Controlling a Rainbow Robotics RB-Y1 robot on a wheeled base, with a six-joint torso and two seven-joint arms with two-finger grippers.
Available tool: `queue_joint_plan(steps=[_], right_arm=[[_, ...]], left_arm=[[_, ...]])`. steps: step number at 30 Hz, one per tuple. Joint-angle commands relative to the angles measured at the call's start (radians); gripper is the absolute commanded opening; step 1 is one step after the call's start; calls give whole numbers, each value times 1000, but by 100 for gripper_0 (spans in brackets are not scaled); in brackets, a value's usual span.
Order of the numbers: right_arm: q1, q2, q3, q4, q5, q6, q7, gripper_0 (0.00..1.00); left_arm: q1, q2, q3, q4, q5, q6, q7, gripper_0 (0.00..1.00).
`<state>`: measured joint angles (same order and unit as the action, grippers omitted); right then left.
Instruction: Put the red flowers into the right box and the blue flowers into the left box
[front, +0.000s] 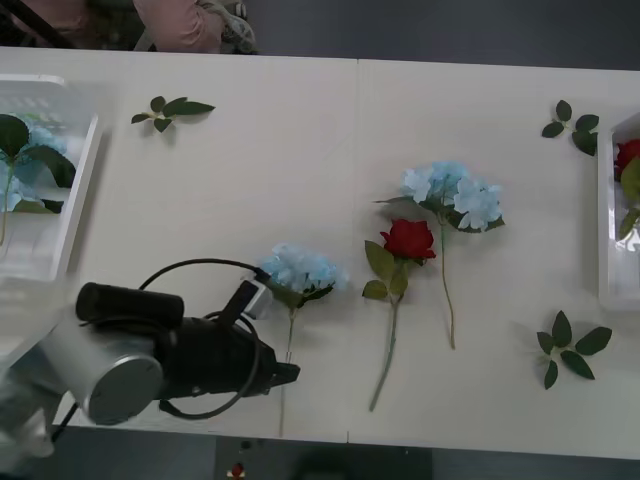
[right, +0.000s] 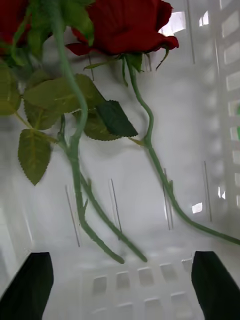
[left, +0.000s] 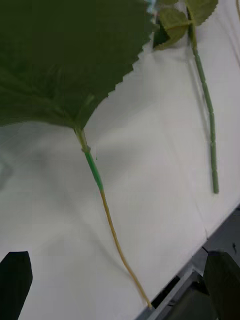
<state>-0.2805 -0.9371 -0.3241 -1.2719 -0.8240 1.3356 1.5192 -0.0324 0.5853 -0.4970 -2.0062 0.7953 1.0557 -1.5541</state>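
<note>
A blue flower (front: 300, 270) lies on the table at front centre, its thin stem (left: 95, 170) running toward the front edge. My left gripper (front: 290, 374) hovers open over that stem (front: 289, 335), one black finger (left: 15, 280) on each side, touching nothing. A red flower (front: 408, 240) and a second blue flower (front: 455, 195) lie further right. The left box (front: 75, 190) holds a blue flower (front: 25, 160). The right box (front: 606, 240) holds red flowers (front: 627, 155). My right gripper (right: 120, 285) stands open above three red roses (right: 125, 25) lying in the right box (right: 200, 125).
Loose green leaf sprigs lie at the back left (front: 170, 108), the back right (front: 572, 125) and the front right (front: 570, 345). The red flower's stem (left: 210, 125) lies beside the blue one's. The table's front edge (left: 195, 265) is close to my left gripper.
</note>
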Motion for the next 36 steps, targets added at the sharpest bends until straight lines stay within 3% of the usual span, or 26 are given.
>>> queue_joint_plan(steps=[1, 5, 10, 17, 28, 29, 30, 31, 32, 33, 36], right_arm=[[-9, 14, -84, -152, -15, 102, 33, 100], [-23, 138, -184, -328, -40, 238, 36, 100], [-74, 253, -208, -414, -92, 335, 36, 100], [-132, 388, -90, -449, -40, 336, 21, 100], [-186, 570, 106, -449, 206, 298, -54, 100], [-187, 575, 120, -449, 215, 289, -62, 100], [-186, 583, 152, -449, 236, 269, -79, 100], [-186, 587, 183, -449, 258, 252, -100, 100], [-186, 590, 198, -449, 269, 244, -113, 100], [-186, 592, 229, -446, 289, 231, -140, 100], [-186, 593, 289, -426, 315, 206, -194, 100]], left_arm=[[-78, -53, -20, 67, -53, 3, 55, 100], [-141, -101, -31, 127, -108, 23, 65, 100], [-207, -156, -32, 162, -188, 124, 77, 100], [-236, -188, -77, 172, -278, 150, 98, 100], [-242, -211, -124, 181, -329, 148, 126, 100], [-241, -211, -124, 179, -329, 150, 126, 93], [-241, -211, -127, 181, -332, 148, 127, 66], [-241, -211, -126, 181, -332, 148, 129, 24], [-241, -211, -126, 181, -332, 150, 131, 6], [-241, -213, -127, 182, -334, 148, 132, 0], [-241, -211, -127, 182, -337, 150, 135, 0]])
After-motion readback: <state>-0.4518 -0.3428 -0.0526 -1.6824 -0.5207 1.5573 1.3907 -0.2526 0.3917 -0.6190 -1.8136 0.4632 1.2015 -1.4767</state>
